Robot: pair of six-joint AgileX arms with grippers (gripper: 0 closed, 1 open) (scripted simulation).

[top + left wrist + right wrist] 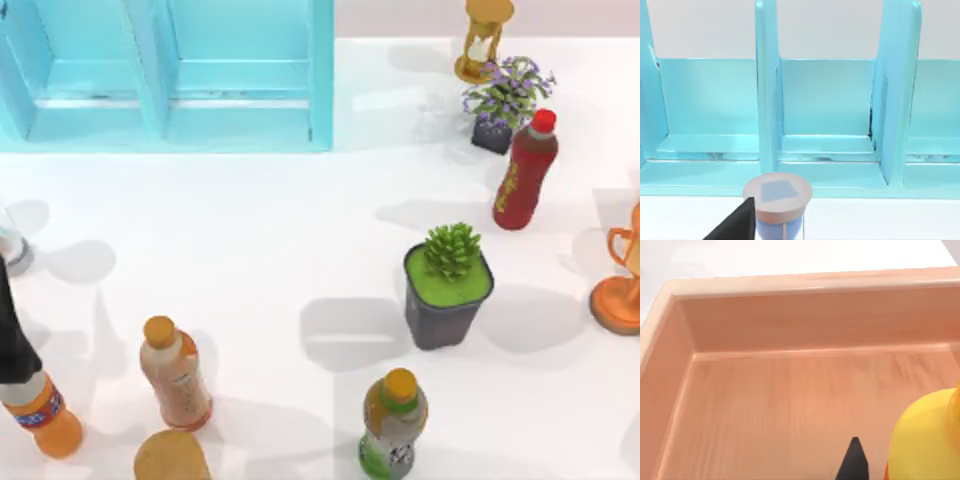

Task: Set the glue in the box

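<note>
Glue (925, 437) appears in the right wrist view as a smooth, rounded yellow body. It is just beside the dark tip of the right gripper (852, 465), above a pale wooden tray (790, 340) with low straight walls. Whether the jaws hold it, I cannot tell.

The turquoise box (320, 70), with thick walls and a divider, stands at the top left of the top view. The left gripper (735, 225), jaws also unclear, is near its front wall, beside a round wooden-topped object (777, 195). A red bottle (523, 170) and a spiky green plant (448, 285) in a dark pot stand to the right.
</note>
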